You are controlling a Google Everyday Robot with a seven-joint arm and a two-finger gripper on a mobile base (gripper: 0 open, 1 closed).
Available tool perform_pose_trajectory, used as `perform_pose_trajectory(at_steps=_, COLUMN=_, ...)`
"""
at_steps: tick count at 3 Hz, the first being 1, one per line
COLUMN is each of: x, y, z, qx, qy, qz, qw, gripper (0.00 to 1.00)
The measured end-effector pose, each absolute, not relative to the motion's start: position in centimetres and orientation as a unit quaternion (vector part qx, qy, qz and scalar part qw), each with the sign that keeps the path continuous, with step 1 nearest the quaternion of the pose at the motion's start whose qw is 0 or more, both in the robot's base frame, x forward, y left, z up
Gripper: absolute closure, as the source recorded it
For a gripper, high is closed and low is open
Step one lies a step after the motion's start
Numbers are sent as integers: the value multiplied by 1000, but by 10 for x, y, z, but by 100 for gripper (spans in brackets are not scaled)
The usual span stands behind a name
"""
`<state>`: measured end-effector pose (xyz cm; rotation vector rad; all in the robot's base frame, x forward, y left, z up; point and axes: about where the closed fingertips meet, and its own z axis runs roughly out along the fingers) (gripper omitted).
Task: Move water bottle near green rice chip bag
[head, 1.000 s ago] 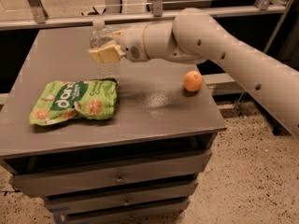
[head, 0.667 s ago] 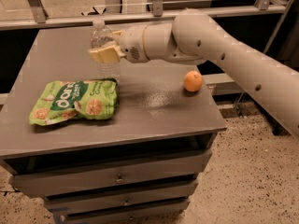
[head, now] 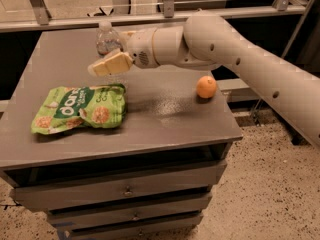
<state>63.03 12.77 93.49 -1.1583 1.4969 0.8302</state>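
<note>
The water bottle (head: 107, 38) is in the upper left of the picture, near the back of the gray table (head: 165, 119). Its white cap and clear top show. Its lower half is hidden behind the gripper (head: 102, 66). The gripper is right in front of the bottle and points to the left. The gripper is wide open and does not have hold of the bottle.

A second ago the gripper was less open. Now it is wide open but has hardly moved, so it is about as close to the top edge of the green rice chip bag (head: 80, 109) as before. The bottle's cap looks to be in about the same spot as before.

The bag lies flat at the left of the picture, below the gripper, near the front of the table. It has not moved. The bottle and the bag do not touch.

The big white arm (head: 240, 54) comes in from the right side. A small orange fruit (head: 206, 87) sits on the table at the right, under the arm, in the same place as before. Drawers (head: 125, 189) are under the tabletop.
</note>
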Motion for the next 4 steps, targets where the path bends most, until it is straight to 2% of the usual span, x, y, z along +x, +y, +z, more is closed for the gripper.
perform_pose_trajectory(at_steps=2, x=631, y=116, z=930, qx=-474, qy=631, qz=339, qw=513, gripper=0)
perform_pose_trajectory(at_steps=3, x=639, y=66, z=911, qx=-442, qy=655, qz=319, qw=522, gripper=0)
perform_pose_trajectory(at_steps=4, x=662, y=-18, z=895, qx=-392, qy=685, qz=280, qw=547, gripper=0)
